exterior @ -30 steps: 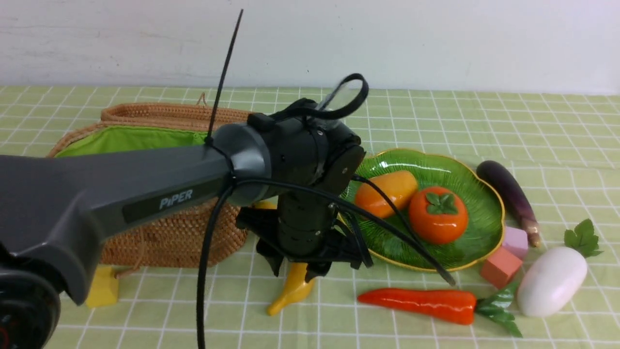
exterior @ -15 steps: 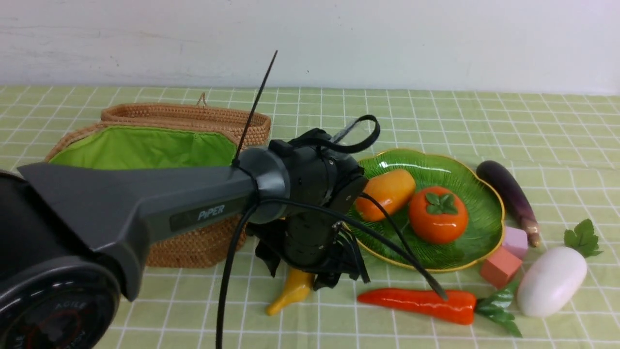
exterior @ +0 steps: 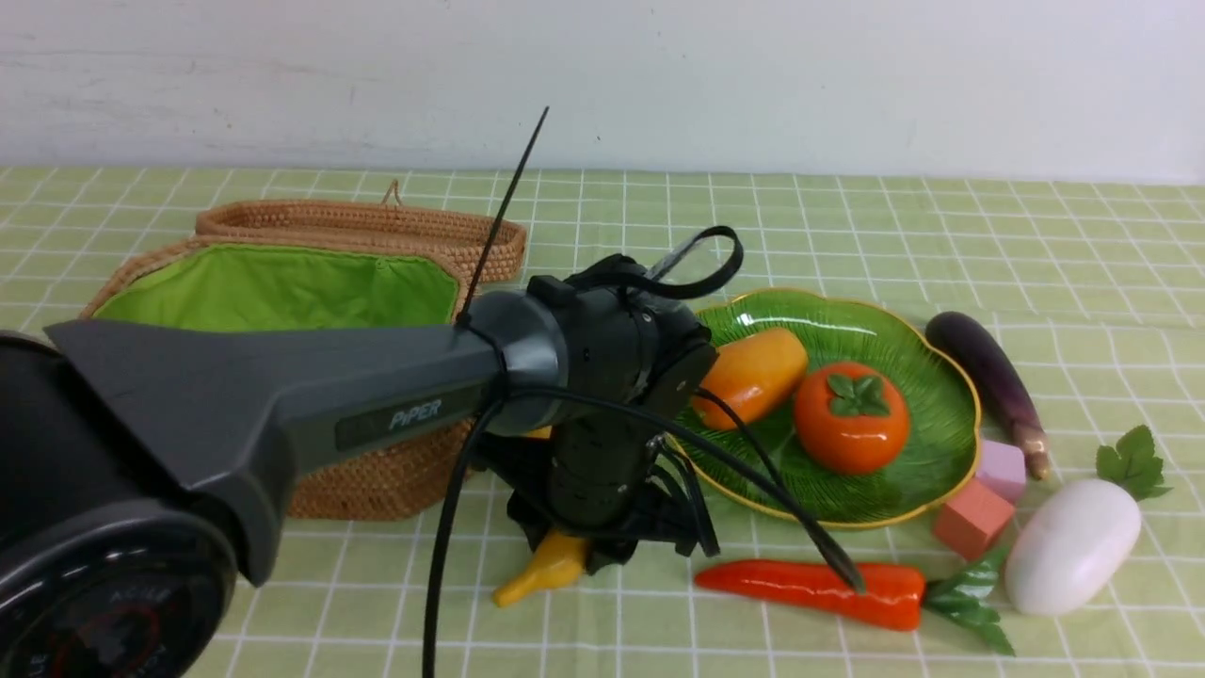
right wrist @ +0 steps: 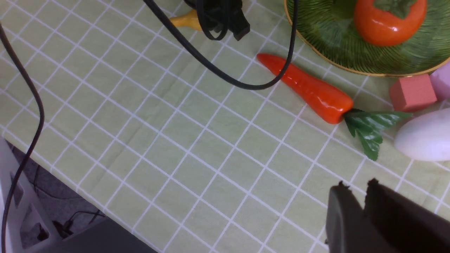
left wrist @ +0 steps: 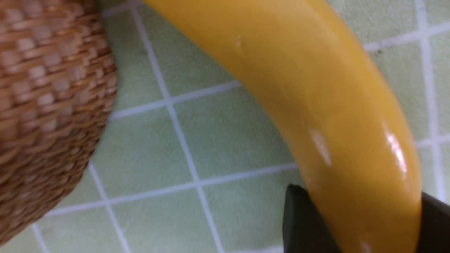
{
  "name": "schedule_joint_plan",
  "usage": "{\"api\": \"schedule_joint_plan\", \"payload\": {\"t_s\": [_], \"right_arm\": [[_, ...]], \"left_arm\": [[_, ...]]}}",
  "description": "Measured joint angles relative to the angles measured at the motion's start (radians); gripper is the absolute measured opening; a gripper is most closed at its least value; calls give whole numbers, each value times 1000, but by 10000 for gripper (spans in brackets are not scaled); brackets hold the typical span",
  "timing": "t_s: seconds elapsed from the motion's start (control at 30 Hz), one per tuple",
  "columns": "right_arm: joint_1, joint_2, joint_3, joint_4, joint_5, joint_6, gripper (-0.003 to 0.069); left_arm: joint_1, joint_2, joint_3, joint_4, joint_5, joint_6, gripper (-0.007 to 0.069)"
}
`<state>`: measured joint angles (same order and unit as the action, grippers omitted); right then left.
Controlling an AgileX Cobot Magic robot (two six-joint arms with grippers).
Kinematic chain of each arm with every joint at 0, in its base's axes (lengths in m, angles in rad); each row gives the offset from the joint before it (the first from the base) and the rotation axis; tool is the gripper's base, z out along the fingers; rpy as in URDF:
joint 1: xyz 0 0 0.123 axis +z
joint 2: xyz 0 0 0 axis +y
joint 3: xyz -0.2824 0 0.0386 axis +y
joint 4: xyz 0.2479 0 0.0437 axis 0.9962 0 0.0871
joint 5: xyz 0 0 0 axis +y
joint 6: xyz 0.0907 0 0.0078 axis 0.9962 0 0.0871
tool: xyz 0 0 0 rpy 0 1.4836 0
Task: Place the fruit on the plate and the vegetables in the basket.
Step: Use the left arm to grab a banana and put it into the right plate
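Observation:
My left gripper (exterior: 588,551) is down at the table in front of the wicker basket (exterior: 377,480), shut on the yellow banana (exterior: 541,570). In the left wrist view both fingers press the banana (left wrist: 316,105) at its thick end, inside the left gripper (left wrist: 358,196). The mango (exterior: 753,375) and the persimmon (exterior: 852,417) lie on the green plate (exterior: 927,471). On the cloth lie the carrot (exterior: 819,589), the white radish (exterior: 1073,546) and the eggplant (exterior: 988,372). My right gripper (right wrist: 357,184) hovers slightly open and empty over the cloth, near the carrot (right wrist: 309,89).
The basket's lid (exterior: 358,224) stands open behind its green lining (exterior: 282,282). A lilac cube (exterior: 1001,469) and a red cube (exterior: 974,518) sit between plate and radish. The left arm's cable (right wrist: 225,75) hangs low. The table's near edge (right wrist: 52,168) shows in the right wrist view.
The left arm came down and forward, and its jaws closed on the banana. The banana's thin tip has swung left and lifted a little. The right gripper has not changed.

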<state>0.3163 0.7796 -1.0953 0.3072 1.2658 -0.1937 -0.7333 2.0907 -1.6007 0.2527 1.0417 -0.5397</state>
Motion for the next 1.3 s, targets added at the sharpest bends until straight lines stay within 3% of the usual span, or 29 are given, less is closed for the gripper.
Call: {"api": "schedule_joint_plan", "payload": {"t_s": [0.2,0.33,0.43,0.47,0.5,0.53,0.57,0.73,0.77,0.8,0.9,0.93,1.0,1.07,1.3], "right_arm": [[0,-33,-18,2,-21,-7,95],[0,-91,-65,2,-58,-7,95],[0,-137,-85,4,-68,-7,95],[0,-167,-87,4,-68,-7,95],[0,-167,-88,4,-67,-7,95],[0,-198,-88,4,-63,-7,95],[0,-202,-88,4,-63,-7,95],[0,-260,-91,4,-49,-7,95],[0,-263,-92,4,-45,-7,95],[0,-263,-92,4,-44,-7,95],[0,-265,-92,8,-21,-7,95],[0,-265,-92,10,-20,-7,95],[0,-265,-92,18,-9,-7,95],[0,-265,-92,24,-7,-7,95],[0,-265,-92,47,-5,-7,95]], "left_arm": [[0,-130,-11,-33,34,2,316],[-15,-241,-15,-50,31,104,316],[-47,-282,-15,-53,-4,248,316],[-69,-295,-15,-62,-49,372,316],[-75,-297,-15,-64,-62,388,316],[-100,-295,-16,-82,-121,526,316],[-102,-293,-16,-85,-127,540,316],[-134,-219,-16,-173,-282,1139,316],[-132,-200,-16,-193,-296,1241,316],[-130,-196,-16,-201,-300,1260,316],[-119,-139,-15,-260,-319,1572,316],[-119,-136,-15,-260,-319,1587,316],[-115,-100,-15,-270,-366,1734,316],[-110,-76,-15,-271,-414,1774,316],[-89,-38,-15,-271,-514,1795,316]]}}
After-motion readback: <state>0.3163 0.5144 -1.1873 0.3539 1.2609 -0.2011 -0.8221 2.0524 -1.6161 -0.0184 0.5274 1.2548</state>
